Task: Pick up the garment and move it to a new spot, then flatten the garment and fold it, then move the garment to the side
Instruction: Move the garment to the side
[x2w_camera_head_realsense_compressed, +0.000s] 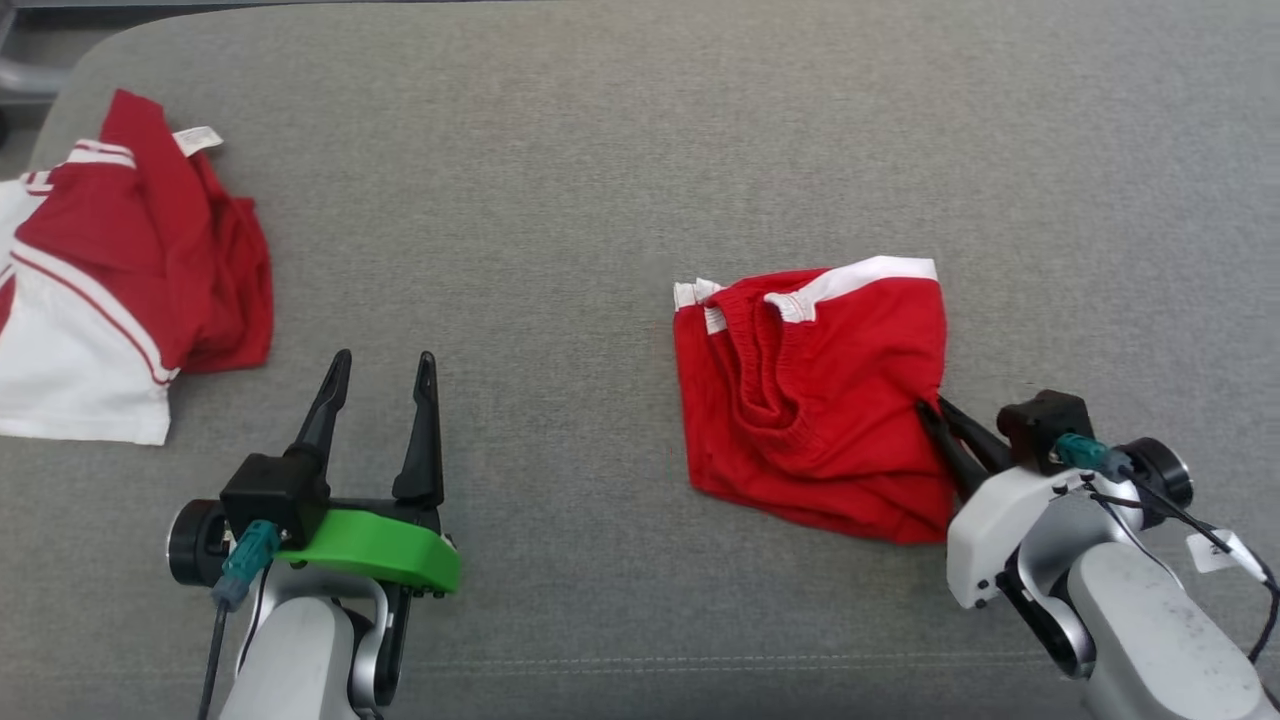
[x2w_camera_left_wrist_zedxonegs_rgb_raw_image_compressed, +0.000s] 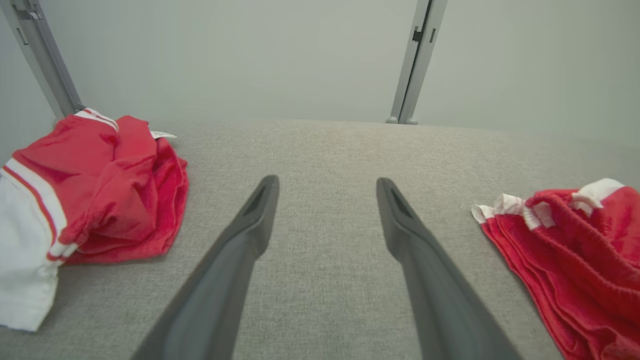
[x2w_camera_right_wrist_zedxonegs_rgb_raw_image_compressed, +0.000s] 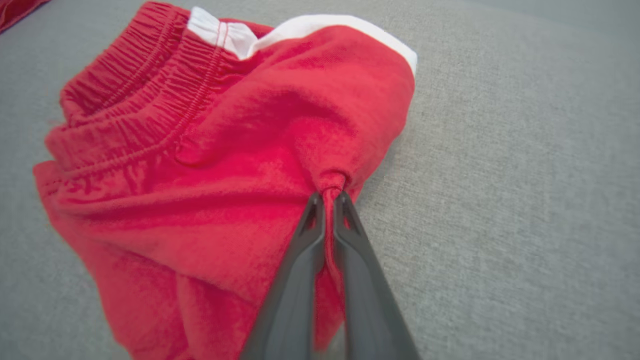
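1. Garment (x2w_camera_head_realsense_compressed: 820, 400): red shorts with white trim and an elastic waistband. They lie loosely folded on the grey cushion (x2w_camera_head_realsense_compressed: 600, 150), right of centre in the head view. The near corner sits close to the robot's right forearm.
2. Right gripper (x2w_camera_head_realsense_compressed: 930, 407): jaws closed on a pinch of the garment's right-hand edge, about halfway along it. In the right wrist view the red cloth is gathered into a small tuft at the dark fingertips (x2w_camera_right_wrist_zedxonegs_rgb_raw_image_compressed: 312, 210), and more cloth trails down between the fingers. Cannot tell whether the pinched edge is off the cushion; the rest of the garment rests on it.
3. Left gripper (x2w_camera_head_realsense_compressed: 384, 358): jaws wide apart, with bare cushion between the fingers. It is at the lower left of the head view, fingers pointing away from the robot, well apart from the garment.
4. Farther side of the garment: the waistband is bunched toward the left, and a white strip runs along the far right edge.
5. Far left: second garment (x2w_camera_head_realsense_compressed: 110, 270), red and white with striped trim. It is heaped at the cushion's edge, with a white label (x2w_camera_head_realsense_compressed: 198, 139) on its far side.
6. Farthest, in the left wrist view: a pale wall with grey metal posts (x2w_camera_left_wrist_zedxonegs_rgb_raw_image_compressed: 415, 60).
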